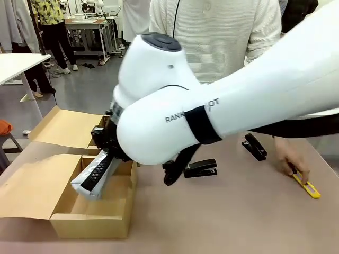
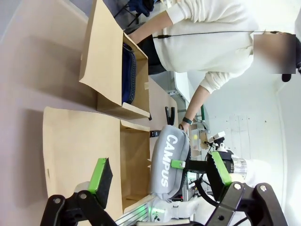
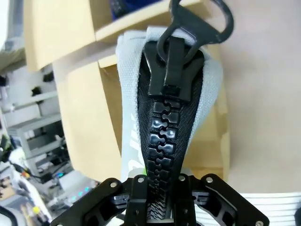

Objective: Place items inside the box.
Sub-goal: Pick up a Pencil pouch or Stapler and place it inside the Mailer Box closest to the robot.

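Observation:
My right gripper [image 3: 160,188] is shut on the grey pencil case [image 3: 164,117], gripping it across its thick black zipper. In the front view the case [image 1: 94,177] hangs tilted, its lower end above the open cardboard box [image 1: 90,222], and the right gripper [image 1: 106,151] is partly hidden behind its own arm. The left wrist view shows the "CAMPUS" case [image 2: 167,160] over the box [image 2: 134,155], with a dark navy pouch [image 2: 128,73] lying in another box. My left gripper [image 2: 160,172] is open and holds nothing.
Two black staplers [image 1: 200,168] [image 1: 254,146] lie on the brown table. A person stands at the far side, one hand [image 1: 288,159] resting next to a yellow utility knife [image 1: 307,188]. The box flaps [image 1: 63,127] spread to the left.

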Available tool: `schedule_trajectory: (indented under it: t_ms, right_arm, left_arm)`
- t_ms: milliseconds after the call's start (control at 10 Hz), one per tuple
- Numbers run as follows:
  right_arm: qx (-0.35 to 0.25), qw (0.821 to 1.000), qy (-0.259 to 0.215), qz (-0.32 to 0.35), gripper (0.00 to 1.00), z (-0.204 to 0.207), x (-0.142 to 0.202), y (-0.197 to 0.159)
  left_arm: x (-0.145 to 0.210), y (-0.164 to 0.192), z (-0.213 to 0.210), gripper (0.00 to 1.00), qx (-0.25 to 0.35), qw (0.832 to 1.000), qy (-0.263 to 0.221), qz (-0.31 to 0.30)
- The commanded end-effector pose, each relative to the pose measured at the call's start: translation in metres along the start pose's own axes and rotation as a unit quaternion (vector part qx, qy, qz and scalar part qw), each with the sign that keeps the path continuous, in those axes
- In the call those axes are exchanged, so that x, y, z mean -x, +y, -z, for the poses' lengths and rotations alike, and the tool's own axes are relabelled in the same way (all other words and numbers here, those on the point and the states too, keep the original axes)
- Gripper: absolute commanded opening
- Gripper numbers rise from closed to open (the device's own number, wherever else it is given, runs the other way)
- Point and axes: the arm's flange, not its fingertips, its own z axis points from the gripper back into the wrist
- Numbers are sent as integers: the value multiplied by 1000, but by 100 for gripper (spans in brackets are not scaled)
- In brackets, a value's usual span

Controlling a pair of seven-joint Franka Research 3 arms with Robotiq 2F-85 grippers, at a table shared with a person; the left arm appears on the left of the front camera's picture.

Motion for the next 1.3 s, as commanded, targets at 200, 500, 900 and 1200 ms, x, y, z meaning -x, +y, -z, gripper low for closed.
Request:
schedule_trajectory:
  t_ms: [200,500,900,1200]
  right_arm:
    - [-17,1000,12,1,8,6,3,4]
    - [-4,999,30,-39,8,28,6,24]
    - [33,994,101,-29,8,87,9,15]
    - [27,994,106,-12,8,92,3,11]
  left_arm:
    - [-1,0,-1,100,8,1000,-2,9]
    - [-1,0,-1,100,8,1000,-2,9]
    - [-1,0,-1,100,8,1000,-2,9]
    - [-1,0,-1,100,8,1000,-2,9]
